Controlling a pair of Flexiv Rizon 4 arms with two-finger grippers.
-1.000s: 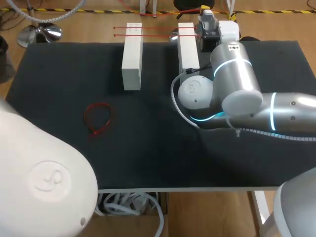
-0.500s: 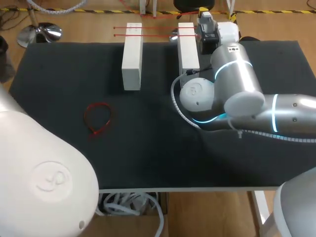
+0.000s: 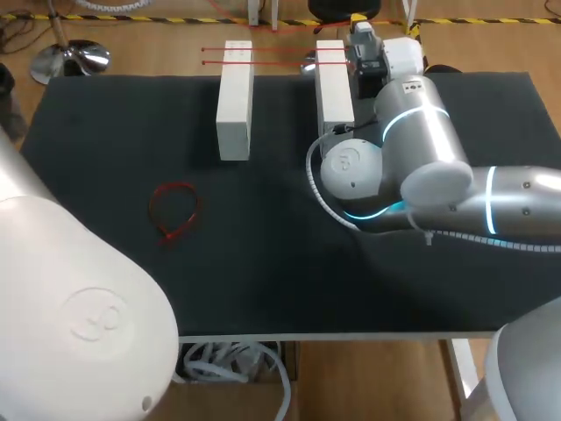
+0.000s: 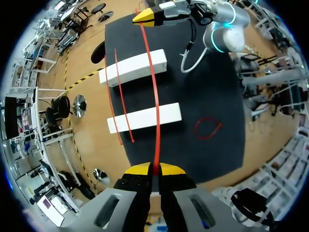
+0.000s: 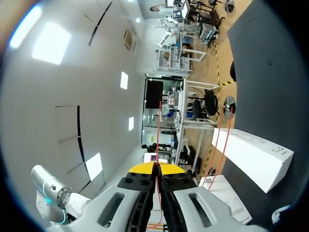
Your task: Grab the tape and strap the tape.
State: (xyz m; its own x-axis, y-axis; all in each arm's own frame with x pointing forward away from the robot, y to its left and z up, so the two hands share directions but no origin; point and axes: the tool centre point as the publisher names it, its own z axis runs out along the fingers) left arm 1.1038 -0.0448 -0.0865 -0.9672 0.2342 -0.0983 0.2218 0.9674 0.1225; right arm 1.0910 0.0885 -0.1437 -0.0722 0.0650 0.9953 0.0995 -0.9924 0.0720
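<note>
Little has moved: the right arm has edged a touch to the right and toward the near edge of the counter, and the left arm has shifted slightly at the near corner.

Both pairs of jaws are closed on the same red strap, one at each end. In the left wrist view the left jaws pinch the near end between their yellow tips. From there the strap runs straight ahead over both white blocks to the right jaws at the far end. In the right wrist view the right jaws clamp the thin red line between their tips.

Two more red straps lie across the two blocks, beside the held one. A red loop lies flat on the counter, well apart from the blocks and from both arms.
</note>
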